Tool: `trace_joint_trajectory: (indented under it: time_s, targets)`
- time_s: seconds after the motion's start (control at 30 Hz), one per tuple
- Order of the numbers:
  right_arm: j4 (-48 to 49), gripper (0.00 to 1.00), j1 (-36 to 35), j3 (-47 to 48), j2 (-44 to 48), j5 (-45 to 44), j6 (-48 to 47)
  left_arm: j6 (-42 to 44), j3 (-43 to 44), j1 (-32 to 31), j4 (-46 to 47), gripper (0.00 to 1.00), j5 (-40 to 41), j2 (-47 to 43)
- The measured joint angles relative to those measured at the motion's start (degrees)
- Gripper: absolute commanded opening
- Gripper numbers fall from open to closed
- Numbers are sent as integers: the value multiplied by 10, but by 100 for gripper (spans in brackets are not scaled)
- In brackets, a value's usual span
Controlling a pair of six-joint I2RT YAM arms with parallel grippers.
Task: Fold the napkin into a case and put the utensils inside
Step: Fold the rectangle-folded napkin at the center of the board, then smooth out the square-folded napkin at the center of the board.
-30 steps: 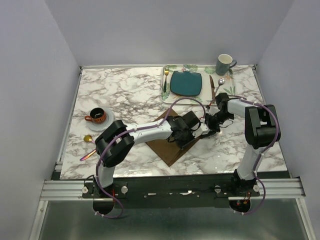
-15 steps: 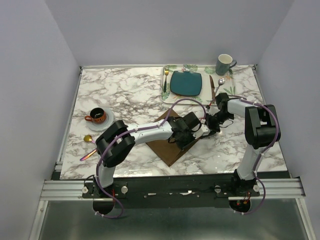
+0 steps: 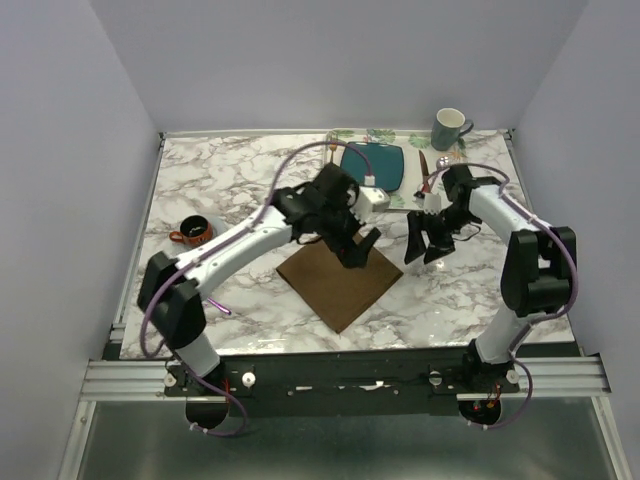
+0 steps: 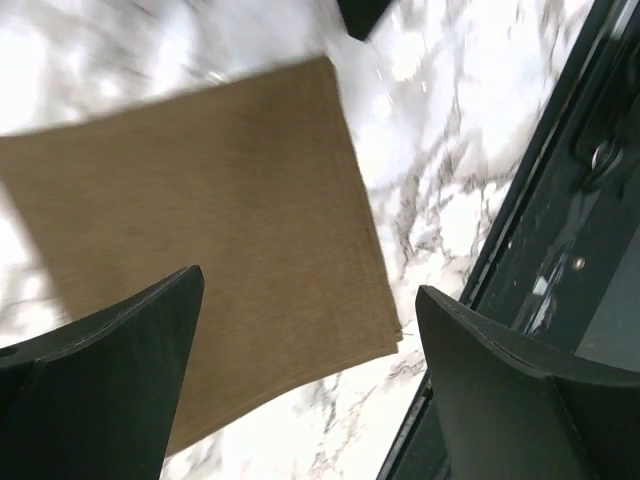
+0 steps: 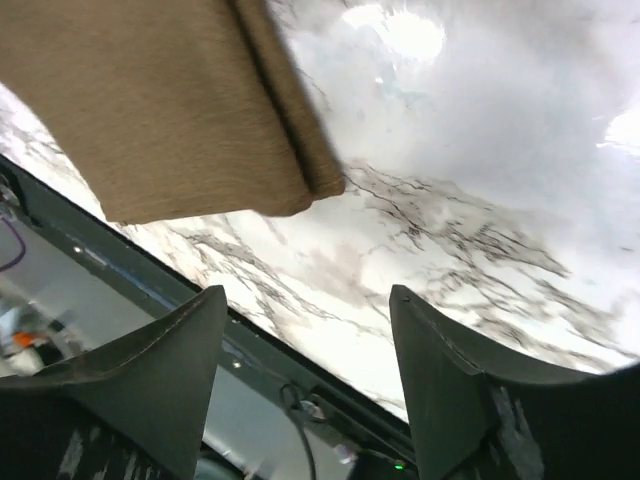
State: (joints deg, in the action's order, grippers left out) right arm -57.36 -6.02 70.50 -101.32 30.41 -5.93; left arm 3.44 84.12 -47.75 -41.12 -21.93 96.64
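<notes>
Now, napkin (image 3: 340,285): folded flat on table (image 3: 220,180), mid-front.
Handling: soft, light, limp; likely best pinched at folded edge.
Left gripper (image 3: 358,248): wide, empty.
Right gripper (image 3: 424,252): wide, empty.

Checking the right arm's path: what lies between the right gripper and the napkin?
Only bare marble table lies between the right gripper and the napkin, as the top view shows; the right wrist view agrees.
</notes>
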Motion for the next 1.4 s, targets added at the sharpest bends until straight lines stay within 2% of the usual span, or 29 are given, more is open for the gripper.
trace_joint_trajectory:
  time_s: [0.07, 0.27, 0.4, 0.47, 0.6, 0.67, 0.73, 0.8, 0.87, 0.93, 1.07, 1.27, 1.4]
  targets:
    - [-18, 100, 5, 26, 27, 1, -37, 9, 16, 34, -8, 99, -4, -49]
    - [-68, 100, 10, 134, 97, 27, -128, 22, 23, 113, -16, 99, -1, -167]
    - [-73, 100, 10, 198, 137, 77, -167, -9, -26, 191, 32, 99, -45, -200]
    - [-61, 100, 10, 210, 152, 112, -175, -23, -64, 215, 59, 99, -52, -214]
    - [20, 100, 10, 214, 165, 218, -136, -62, -109, 219, 98, 99, -47, -233]
    - [32, 100, 3, 237, 132, 285, -111, -67, -105, 229, 105, 99, -63, -229]
    - [-5, 100, -14, 296, 64, 324, -127, -79, -103, 244, 115, 99, -91, -215]
    - [-40, 100, -42, 312, 3, 347, -163, -104, -115, 258, 138, 99, -128, -195]
    - [-70, 100, -62, 282, -24, 360, -176, -134, -140, 269, 160, 99, -170, -174]
    - [-83, 100, -90, 193, -40, 366, -177, -162, -168, 278, 184, 99, -212, -144]
    - [-90, 100, -115, 124, -49, 367, -166, -210, -191, 281, 207, 99, -263, -78]
    - [-94, 100, -114, 122, -100, 368, -177, -224, -174, 281, 210, 99, -305, 6]
    - [-101, 100, -111, 123, -161, 363, -183, -194, -163, 282, 182, 99, -336, 45]
